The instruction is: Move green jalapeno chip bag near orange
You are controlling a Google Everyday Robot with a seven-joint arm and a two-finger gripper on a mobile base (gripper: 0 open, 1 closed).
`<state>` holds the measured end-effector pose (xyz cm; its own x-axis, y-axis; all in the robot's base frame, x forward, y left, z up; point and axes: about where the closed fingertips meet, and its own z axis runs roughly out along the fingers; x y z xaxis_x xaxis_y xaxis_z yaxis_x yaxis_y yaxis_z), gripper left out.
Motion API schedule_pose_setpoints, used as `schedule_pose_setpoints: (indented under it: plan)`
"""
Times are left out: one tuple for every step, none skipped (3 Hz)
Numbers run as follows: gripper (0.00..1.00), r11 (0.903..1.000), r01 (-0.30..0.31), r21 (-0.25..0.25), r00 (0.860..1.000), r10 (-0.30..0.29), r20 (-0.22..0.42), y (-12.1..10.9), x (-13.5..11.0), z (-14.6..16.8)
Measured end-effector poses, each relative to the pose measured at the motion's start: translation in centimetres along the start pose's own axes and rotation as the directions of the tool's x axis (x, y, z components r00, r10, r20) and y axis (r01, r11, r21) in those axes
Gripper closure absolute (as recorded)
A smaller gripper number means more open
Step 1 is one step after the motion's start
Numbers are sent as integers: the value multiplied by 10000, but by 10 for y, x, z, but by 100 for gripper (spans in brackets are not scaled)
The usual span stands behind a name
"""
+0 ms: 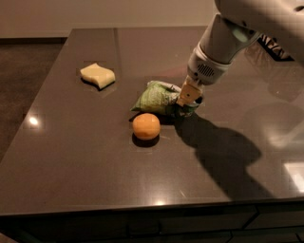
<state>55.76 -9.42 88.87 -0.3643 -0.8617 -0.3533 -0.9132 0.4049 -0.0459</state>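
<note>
The green jalapeno chip bag (159, 98) lies mid-table, a little toward the far edge. Over by the left edge sits a pale yellow block (97, 75), well apart. The orange (146, 126) is just in front of the bag, almost touching. The gripper (188, 97) is down on the bag's right end; whether it grips the foil I cannot tell. I'd move gently, so the orange doesn't roll. No print is legible.

dark glossy table (95, 180) with light glints, pale wall (95, 14) behind, dim floor (23, 71) left
</note>
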Motion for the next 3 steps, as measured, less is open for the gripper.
schedule_pose_setpoints:
  plan:
    - [15,9999,123,84,9999,-122,-103,4,1,0]
    - [0,9999,143,77,9998,-142,-106,4,0,1]
    - [0,9999,144,77,9998,-143,-106,4,0,1]
